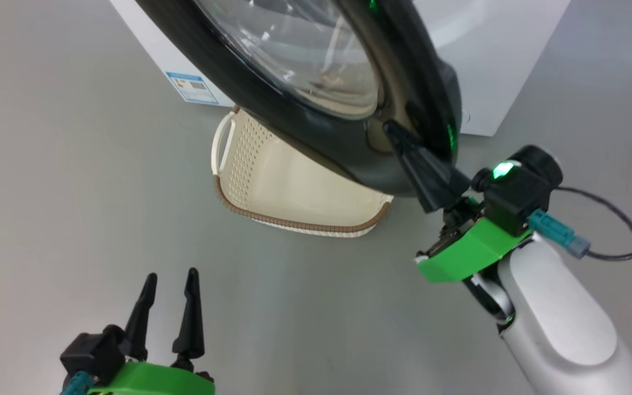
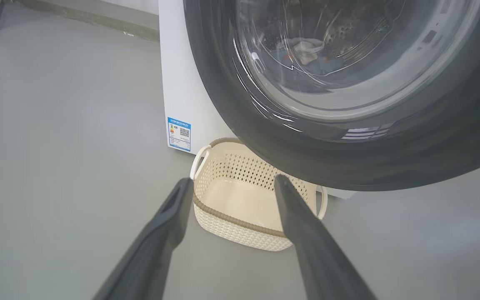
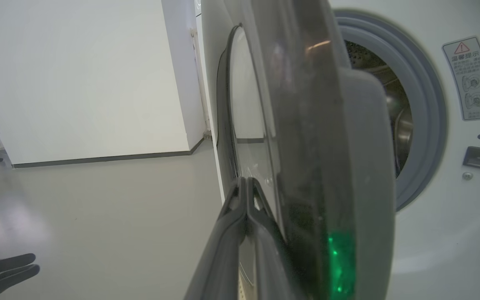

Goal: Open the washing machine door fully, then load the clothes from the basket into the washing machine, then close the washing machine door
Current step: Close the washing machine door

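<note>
My right gripper (image 1: 393,131) is pinched closed on nothing, tips against the outer face of the washing machine door (image 1: 321,137), which stands half open above the empty basket (image 1: 294,222). That door should feel stiff, weighty and slick, so I'd push near its rim. My left gripper (image 1: 172,274) hangs spread, empty.

Washer (image 1: 502,71): one, with one door (image 1: 294,71). Basket (image 2: 240,233): one, with two handles (image 2: 197,161). Grippers: two, the left gripper (image 1: 172,273) and the right gripper (image 1: 393,130), two fingers (image 2: 302,237) each. Labels: one blue label (image 2: 179,133), one warning label (image 3: 469,79).
</note>
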Robot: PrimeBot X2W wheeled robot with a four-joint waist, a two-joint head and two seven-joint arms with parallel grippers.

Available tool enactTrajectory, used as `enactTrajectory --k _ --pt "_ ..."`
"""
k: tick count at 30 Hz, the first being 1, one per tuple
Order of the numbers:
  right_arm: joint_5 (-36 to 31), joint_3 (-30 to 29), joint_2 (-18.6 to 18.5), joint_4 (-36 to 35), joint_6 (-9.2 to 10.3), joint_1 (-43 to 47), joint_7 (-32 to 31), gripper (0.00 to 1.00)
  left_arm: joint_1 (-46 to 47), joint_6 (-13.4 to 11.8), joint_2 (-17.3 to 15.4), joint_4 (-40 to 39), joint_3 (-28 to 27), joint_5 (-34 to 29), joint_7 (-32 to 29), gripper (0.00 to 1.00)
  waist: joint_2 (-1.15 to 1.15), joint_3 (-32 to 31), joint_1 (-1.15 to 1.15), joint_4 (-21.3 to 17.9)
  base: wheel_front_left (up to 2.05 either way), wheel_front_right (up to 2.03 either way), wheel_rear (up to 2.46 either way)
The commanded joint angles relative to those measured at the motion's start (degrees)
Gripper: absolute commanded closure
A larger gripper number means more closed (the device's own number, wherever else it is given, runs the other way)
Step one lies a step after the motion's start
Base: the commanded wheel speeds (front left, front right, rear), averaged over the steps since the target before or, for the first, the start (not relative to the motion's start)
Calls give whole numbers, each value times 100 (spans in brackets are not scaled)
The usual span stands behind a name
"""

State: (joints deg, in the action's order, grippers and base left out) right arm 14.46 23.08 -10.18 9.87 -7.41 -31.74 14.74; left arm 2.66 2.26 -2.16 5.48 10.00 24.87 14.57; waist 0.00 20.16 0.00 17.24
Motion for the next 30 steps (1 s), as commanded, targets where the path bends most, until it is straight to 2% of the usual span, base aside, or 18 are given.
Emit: enactTrajectory --k 1,19,30 --pt "65 47 62 -130 -8 -93 26 100 130 -45 -72 -156 -165 36 43 0 0 126 0 -3 0 0 0" --pt "97 -107 -468 12 -8 -1725 26 100 386 -198 -72 -412 227 145 43 0 0 1091 0 -249 0 0 0" --pt "118 -86 -1063 424 -8 -2746 26 100 830 -212 -72 -591 531 265 43 0 0 1585 0 179 0 0 0"
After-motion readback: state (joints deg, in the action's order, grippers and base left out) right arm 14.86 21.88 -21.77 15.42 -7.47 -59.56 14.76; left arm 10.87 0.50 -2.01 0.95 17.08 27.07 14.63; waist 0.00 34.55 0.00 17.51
